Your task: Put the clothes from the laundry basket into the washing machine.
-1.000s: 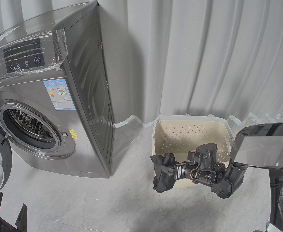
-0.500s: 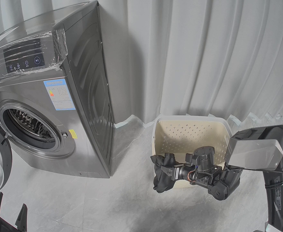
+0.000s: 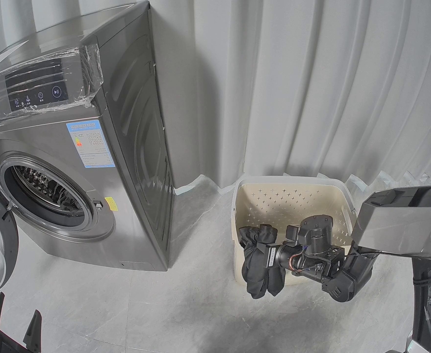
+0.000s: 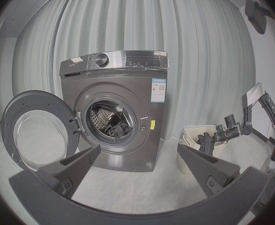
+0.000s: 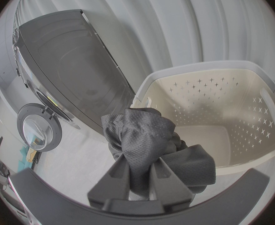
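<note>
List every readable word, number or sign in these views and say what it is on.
Blue label on the washing machine front: print too small to read.
Yellow sticker beside the drum opening: too small to read.
Control panel: a play-pause symbol; other marks blurred.
Drawer front: a brand mark, not quoted.

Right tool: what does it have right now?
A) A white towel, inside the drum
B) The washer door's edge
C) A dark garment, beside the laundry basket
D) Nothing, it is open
C: the right tool is shut on a dark garment, which hangs from it at the laundry basket, on the corner towards the washing machine.
</note>
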Available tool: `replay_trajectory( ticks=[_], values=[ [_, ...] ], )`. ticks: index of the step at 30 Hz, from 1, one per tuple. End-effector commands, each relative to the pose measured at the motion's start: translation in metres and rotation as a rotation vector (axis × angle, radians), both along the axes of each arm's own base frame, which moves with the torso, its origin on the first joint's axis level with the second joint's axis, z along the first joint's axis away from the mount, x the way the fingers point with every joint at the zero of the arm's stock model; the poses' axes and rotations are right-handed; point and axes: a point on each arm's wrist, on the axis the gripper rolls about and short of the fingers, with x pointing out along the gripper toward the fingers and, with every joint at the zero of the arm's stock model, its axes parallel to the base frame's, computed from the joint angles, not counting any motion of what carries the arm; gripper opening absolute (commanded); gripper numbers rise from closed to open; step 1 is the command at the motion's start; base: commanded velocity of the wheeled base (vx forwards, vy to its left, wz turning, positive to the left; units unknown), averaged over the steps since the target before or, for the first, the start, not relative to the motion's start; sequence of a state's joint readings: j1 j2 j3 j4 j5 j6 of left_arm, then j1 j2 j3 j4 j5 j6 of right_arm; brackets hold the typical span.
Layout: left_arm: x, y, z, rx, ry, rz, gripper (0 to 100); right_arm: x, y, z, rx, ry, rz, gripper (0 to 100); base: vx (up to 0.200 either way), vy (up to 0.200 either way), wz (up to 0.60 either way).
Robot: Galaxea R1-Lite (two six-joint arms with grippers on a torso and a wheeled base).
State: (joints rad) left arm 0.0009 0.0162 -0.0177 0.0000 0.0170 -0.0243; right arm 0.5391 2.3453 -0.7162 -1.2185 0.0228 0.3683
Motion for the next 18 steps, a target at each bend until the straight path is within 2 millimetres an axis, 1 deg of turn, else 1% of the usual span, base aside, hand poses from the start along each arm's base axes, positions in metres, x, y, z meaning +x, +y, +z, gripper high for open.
replay_trajectory(
  ticks=[1,3,4,5,6,7,8,10,12,14,18],
  values=[
    [0.0,0.0,-0.005,0.0,0.0,0.001,100,-0.005,-0.006,0.036,0.043,-0.074,-0.01,0,0.0,0.0,0.0],
    [0.0,0.0,-0.005,0.0,0.0,0.001,100,-0.01,-0.011,0.059,0.069,-0.119,-0.013,0,0.0,0.0,0.0],
    [0.0,0.0,-0.005,0.0,0.0,0.001,100,-0.013,-0.013,0.067,0.078,-0.134,-0.016,0,0.0,0.0,0.0],
    [0.0,0.0,-0.005,0.0,0.0,0.001,100,-0.013,-0.013,0.068,0.08,-0.136,-0.014,0,0.0,0.0,0.0],
    [0.0,0.0,-0.005,0.0,0.0,0.001,100,-0.023,-0.018,0.088,0.101,-0.173,-0.014,0,0.0,0.0,0.0],
    [0.0,0.0,-0.005,0.0,0.0,0.001,100,-0.03,-0.022,0.101,0.115,-0.2,-0.018,0,0.0,0.0,0.0],
    [0.0,0.0,-0.005,0.0,0.0,0.001,100,-0.037,-0.025,0.109,0.125,-0.219,-0.015,0,0.0,0.0,0.0],
    [0.0,0.0,-0.005,0.0,0.0,0.001,100,-0.05,-0.031,0.123,0.132,-0.255,-0.013,0,0.0,0.0,0.0],
    [0.0,0.0,-0.005,0.0,0.0,0.001,100,-0.07,-0.041,0.137,0.121,-0.298,-0.002,0,0.0,0.0,0.0],
    [0.0,0.0,-0.005,0.0,0.0,0.001,100,-0.084,-0.046,0.148,0.129,-0.331,0.01,0,0.0,0.0,0.0],
    [0.0,0.0,-0.005,-0.002,0.0,0.002,100,-0.103,-0.059,0.177,0.169,-0.433,0.006,0,0.0,0.0,0.0]
  ],
)
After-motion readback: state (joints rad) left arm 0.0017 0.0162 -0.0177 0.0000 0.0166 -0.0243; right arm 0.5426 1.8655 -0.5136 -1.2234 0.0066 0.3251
